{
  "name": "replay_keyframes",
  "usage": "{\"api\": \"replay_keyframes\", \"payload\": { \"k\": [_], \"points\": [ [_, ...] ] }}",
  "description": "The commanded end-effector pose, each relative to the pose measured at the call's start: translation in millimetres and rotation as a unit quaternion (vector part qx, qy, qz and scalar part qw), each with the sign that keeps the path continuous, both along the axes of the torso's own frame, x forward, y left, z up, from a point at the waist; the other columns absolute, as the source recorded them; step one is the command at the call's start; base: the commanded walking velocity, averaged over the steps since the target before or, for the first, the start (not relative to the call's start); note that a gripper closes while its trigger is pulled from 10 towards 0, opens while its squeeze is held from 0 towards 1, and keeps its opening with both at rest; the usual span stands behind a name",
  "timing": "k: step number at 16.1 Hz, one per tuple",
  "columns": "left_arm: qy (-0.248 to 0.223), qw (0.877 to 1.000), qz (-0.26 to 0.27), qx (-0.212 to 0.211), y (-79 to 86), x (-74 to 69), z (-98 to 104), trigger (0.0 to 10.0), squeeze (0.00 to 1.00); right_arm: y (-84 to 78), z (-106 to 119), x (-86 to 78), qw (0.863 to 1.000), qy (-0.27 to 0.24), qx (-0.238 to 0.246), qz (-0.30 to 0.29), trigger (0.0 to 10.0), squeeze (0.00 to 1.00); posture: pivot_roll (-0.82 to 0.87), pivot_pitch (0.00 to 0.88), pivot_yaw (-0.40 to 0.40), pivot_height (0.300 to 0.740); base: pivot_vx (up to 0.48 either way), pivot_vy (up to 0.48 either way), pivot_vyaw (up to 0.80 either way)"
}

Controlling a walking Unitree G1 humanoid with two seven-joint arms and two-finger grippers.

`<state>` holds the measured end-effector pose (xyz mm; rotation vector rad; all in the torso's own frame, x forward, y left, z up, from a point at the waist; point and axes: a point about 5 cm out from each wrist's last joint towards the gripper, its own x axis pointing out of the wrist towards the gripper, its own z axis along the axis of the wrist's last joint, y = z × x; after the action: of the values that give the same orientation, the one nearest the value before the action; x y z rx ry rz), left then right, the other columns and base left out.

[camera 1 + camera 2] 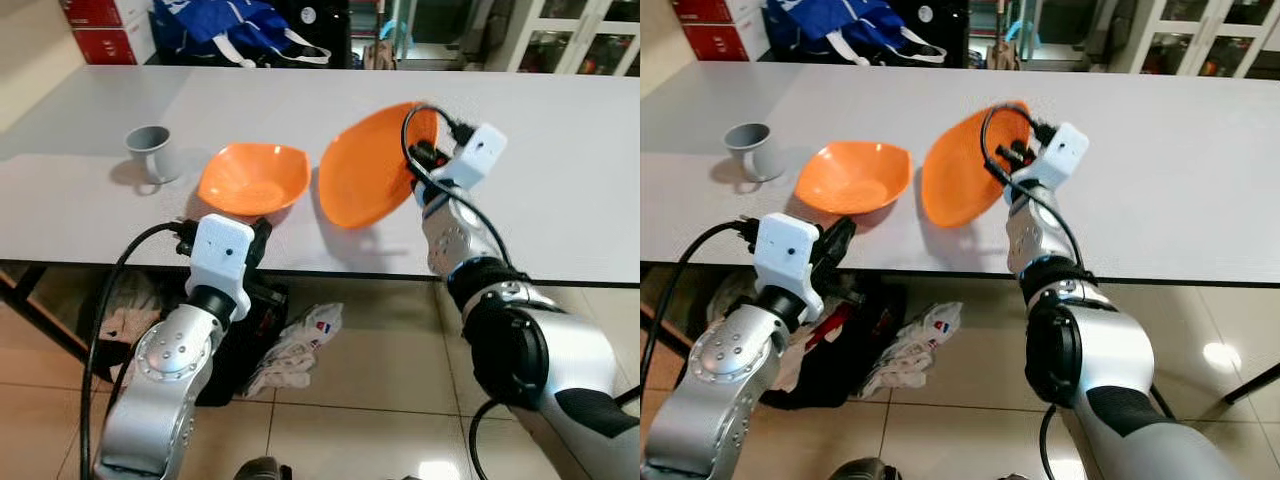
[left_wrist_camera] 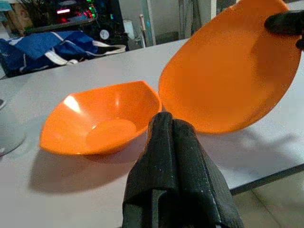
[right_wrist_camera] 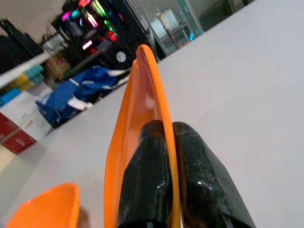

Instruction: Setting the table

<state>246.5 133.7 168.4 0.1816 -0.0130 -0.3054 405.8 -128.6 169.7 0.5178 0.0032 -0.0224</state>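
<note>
A grey table [image 1: 560, 200] carries an orange plate [image 1: 365, 170], tilted near its front edge, rim pinched by the right gripper [image 3: 168, 142]; slipping could drop it onto the orange bowl [image 1: 252, 178] beside. Left gripper [image 2: 173, 156] clenched, empty

Both arms are silver-grey metal with rounded, dimpled joint housings and black collars; each wrist carries a boxy white camera module fed by a looping black cable. The left pincer [image 2: 176, 156] and right pincer [image 3: 172, 161] have long, glossy black rubbery fingers
</note>
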Motion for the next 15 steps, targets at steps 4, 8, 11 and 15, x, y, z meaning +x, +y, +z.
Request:
{"api": "replay_keyframes", "payload": {
  "k": [4, 8, 11, 15],
  "points": [
    [0.023, 0.999, -0.006, -0.027, 1.5, -2.7, 4.7, 10.0, 0.00, -4.9, -9.8, -4.1, 0.998, 0.009, -0.068, -0.012, 0.0, 0.00, 0.24, 0.018, 0.058, 0.740, 0.000, 0.000, 0.00],
    [0.047, 0.997, -0.048, -0.025, -0.4, -11.7, 10.2, 10.0, 0.00, -5.6, -26.3, -9.8, 0.994, 0.039, -0.097, -0.013, 0.0, 0.00, 0.26, 0.030, 0.067, 0.740, 0.000, 0.000, 0.00],
    [0.054, 0.997, -0.051, -0.025, 1.0, -15.8, 13.9, 10.0, 0.00, -7.1, -32.8, -12.0, 0.991, 0.055, -0.121, -0.015, 0.0, 0.00, 0.28, 0.042, 0.076, 0.740, 0.000, 0.000, 0.00],
    [0.063, 0.997, -0.049, -0.020, 1.8, -22.3, 17.4, 10.0, 0.00, -3.6, -39.5, -14.1, 0.983, 0.075, -0.167, -0.008, 10.0, 0.00, 0.30, 0.064, 0.081, 0.740, 0.000, 0.000, 0.00]
  ]
}}
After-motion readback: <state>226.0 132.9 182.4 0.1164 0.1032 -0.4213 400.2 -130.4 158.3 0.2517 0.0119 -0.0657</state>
